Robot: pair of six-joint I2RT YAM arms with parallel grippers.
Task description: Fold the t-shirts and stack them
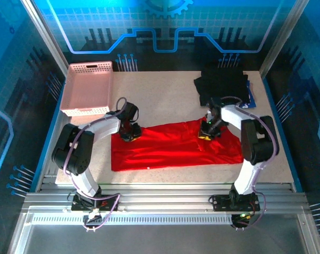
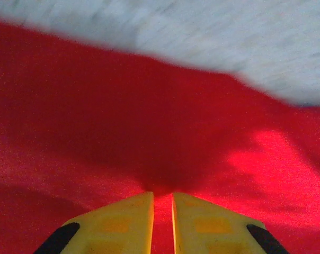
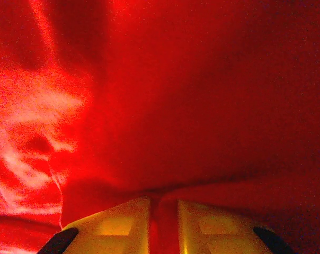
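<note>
Red cloth is lying wrinkled on the table (image 1: 165, 100): a red t-shirt (image 1: 170, 151), stretching sideways between the two pincers. The left pincer (image 1: 129, 133) is near the shirt's back left corner, jaws almost closed, nipping a thin fold. The right pincer (image 1: 207, 132) is gripping the shirt well in from its right edge, cloth bunching between its yellow fingers (image 3: 123, 222). Beyond the right pincer, folded dark shirts (image 1: 223, 87) are sitting stacked. Beyond the left, a pink basket (image 1: 88, 87) is resting.

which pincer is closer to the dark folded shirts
Right. The right pincer grips the red t-shirt just in front of the dark folded shirts; the left pincer is far to their left.
</note>
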